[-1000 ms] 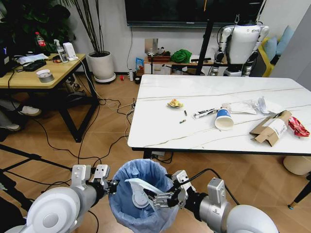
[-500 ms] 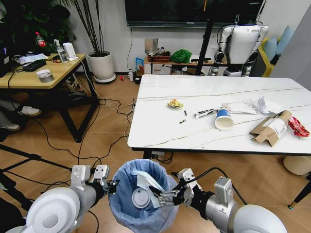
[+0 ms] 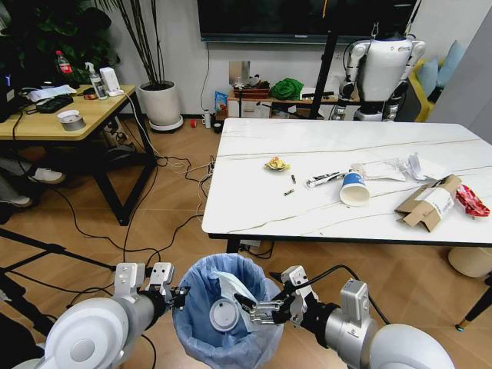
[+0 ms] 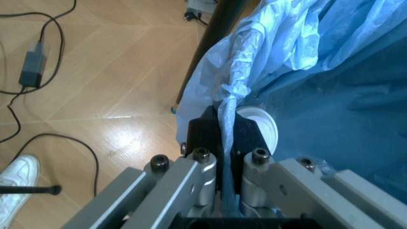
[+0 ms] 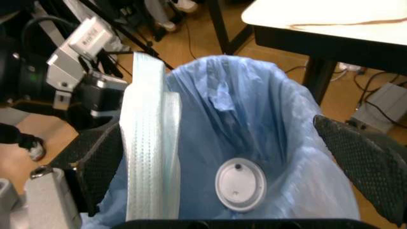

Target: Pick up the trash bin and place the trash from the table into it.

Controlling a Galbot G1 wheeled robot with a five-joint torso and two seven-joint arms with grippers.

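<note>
Front and low: table [image 3: 307, 154], white marble top, beyond the bin, litter spread across its right half.
Bin [image 3: 201, 327]: blue-bagged, held off the floor between both arms, near the table's front edge; white cup lid [image 3: 222, 314] lying at the bottom.
Left gripper [image 3: 175, 296]: at the bin's left rim, fingers [image 4: 198, 164] pinched together on the bag edge.
Right gripper [image 3: 257, 310]: over the bin mouth, jaws apart, a pale blue face mask leaning against one pad.
Box [image 3: 427, 202]: brown cardboard, table's right end, red wrapper [image 3: 471, 200] just beside it.
Cup [image 3: 354, 188]: blue-banded, on its side mid-table.
Scrap [image 3: 276, 163]: yellow, left of the cup.
</note>
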